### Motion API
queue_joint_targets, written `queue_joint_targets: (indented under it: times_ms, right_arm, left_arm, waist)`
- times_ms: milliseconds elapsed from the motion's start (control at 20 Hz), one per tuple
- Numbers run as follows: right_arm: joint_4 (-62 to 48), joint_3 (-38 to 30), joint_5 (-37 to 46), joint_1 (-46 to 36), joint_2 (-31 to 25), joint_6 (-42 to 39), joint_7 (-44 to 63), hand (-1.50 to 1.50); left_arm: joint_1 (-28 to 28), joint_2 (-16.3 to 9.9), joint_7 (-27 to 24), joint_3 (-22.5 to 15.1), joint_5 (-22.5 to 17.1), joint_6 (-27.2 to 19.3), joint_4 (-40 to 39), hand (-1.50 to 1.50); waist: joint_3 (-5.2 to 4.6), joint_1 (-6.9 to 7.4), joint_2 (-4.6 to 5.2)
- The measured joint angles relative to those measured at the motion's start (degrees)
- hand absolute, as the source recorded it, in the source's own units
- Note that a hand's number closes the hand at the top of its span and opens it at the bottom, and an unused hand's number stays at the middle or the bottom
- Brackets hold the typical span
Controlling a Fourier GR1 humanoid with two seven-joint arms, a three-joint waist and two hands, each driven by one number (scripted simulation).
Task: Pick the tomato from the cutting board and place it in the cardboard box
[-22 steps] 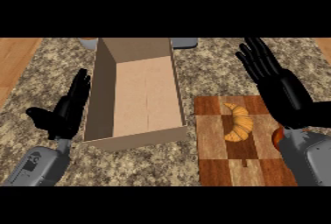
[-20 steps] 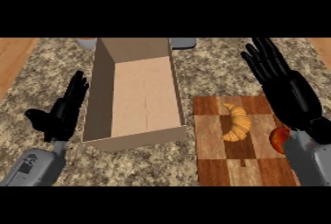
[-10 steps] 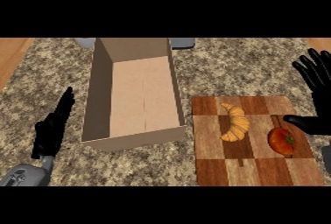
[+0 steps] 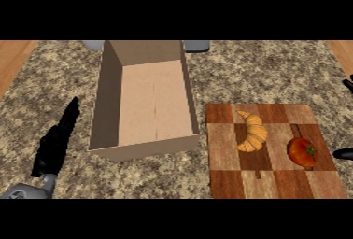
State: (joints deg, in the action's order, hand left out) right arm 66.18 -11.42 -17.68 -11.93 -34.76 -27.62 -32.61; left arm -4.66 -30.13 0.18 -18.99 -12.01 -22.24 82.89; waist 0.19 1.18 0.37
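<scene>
A red tomato [image 4: 302, 152] lies on the right part of the checkered wooden cutting board [image 4: 228, 182], at the lower right of the head view. To its left stands the open cardboard box [image 4: 110, 88], with nothing in it. My left hand [image 4: 56, 140] rests at the lower left, seen edge-on with its fingers straight, left of the box. Of my right hand [image 4: 343, 153] only fingertips show at the right edge, just right of the tomato and apart from it.
A golden croissant [image 4: 251, 131] lies on the board between the tomato and the box's near right corner. The counter is speckled stone [image 4: 276, 70], with wooden strips at both far corners. Two grey objects [image 4: 196, 45] sit behind the box.
My right hand has drawn away to the right and almost left the view, uncovering the tomato. My left hand has turned edge-on and sunk a little. Tomato and box have not moved.
</scene>
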Motion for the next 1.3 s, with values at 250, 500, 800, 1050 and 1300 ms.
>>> queue_joint_targets:
  times_ms: [250, 500, 800, 1050, 1300]
  right_arm:
    - [-0.82, 3.74, 11.38, 0.39, -9.84, -1.25, -2.97, -1.5]
    - [0.18, 10.45, 21.59, 0.11, -16.66, -1.38, -3.97, -1.5]
    - [2.76, 16.29, 29.2, 2.37, -18.23, 0.27, -5.07, -1.5]
    - [2.27, 17.23, 33.41, 2.1, -15.85, 0.71, -3.8, -1.5]
    - [4.31, 16.45, 36.79, 3.73, -12.88, 0.6, -1.62, -1.5]
  left_arm:
    - [0.59, -0.06, 0.46, -0.03, 0.51, -0.13, 1.16, 0.0]
    - [0.18, -0.49, 1.77, 0.44, 0.74, 0.27, 1.84, 0.0]
    - [1.51, 0.43, 2.61, 1.2, 2.14, 0.06, 2.53, 0.0]
    - [2.28, 1.88, 2.83, 3.16, 3.73, 1.4, 2.56, 0.0]
    - [4.06, 2.72, 3.27, 5.4, 5.5, 3.39, 4.41, 0.0]
  waist:
    - [-0.06, 0.21, -0.03]
    - [-0.09, 0.21, -0.07]
    - [-0.15, -0.64, -0.3]
    - [-0.19, -0.87, -0.35]
    - [-0.19, -1.04, -0.4]
